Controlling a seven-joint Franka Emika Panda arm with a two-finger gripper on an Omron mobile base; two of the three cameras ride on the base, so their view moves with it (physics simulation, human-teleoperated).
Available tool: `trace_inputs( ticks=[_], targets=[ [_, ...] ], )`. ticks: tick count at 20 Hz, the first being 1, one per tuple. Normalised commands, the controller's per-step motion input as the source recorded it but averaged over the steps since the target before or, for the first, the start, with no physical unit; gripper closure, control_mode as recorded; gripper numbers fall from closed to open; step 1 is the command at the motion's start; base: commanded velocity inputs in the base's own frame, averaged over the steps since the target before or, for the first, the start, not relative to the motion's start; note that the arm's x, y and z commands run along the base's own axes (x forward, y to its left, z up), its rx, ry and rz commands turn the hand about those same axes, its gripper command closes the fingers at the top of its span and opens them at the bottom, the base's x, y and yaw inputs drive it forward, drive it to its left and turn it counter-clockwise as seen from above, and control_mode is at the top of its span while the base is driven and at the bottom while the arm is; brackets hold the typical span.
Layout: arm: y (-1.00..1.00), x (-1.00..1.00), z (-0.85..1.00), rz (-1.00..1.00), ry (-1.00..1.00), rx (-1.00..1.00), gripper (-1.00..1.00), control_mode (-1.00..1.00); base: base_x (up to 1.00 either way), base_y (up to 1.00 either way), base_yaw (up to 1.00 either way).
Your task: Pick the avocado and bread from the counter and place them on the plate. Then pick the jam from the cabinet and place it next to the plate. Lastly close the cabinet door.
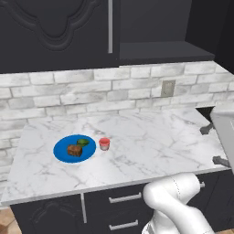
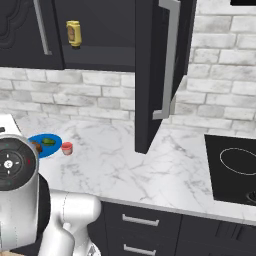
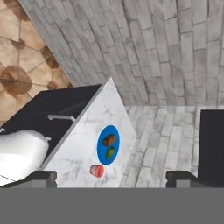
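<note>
While the avocado and bread sit on the plate | jam stands just beside it on the counter | cabinet door open, unclosed | my gripper wide apart, empty.

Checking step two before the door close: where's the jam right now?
The jam stands on the counter just right of the plate in the left base view, close beside it, out of the cabinet.
</note>
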Motion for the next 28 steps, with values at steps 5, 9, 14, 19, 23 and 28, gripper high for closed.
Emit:
trace_inputs(
  ticks=[5, 9, 14, 19, 23, 28],
  targets=[
    [-0.49, -0.12, -0.15, 0.02, 0.0, 0.0, -1.0, -1.0, 0.0, 0.0, 0.0],
    [-0.58, -0.15, -0.11, 0.03, 0.0, 0.01, -1.0, -1.0, 0.0, 0.0, 0.0],
    [-0.57, -0.12, -0.1, 0.02, 0.0, 0.02, -1.0, -1.0, 0.0, 0.0, 0.0],
    [-0.54, -0.06, -0.09, 0.01, 0.0, 0.01, -1.0, -1.0, 0.0, 0.0, 0.0],
    [-0.55, -0.13, -0.05, 0.01, 0.0, 0.02, -1.0, -1.0, 0.0, 0.0, 0.0],
    [-0.54, -0.19, -0.05, 0.01, 0.0, 0.02, -1.0, -1.0, 0.0, 0.0, 0.0]
  ],
)
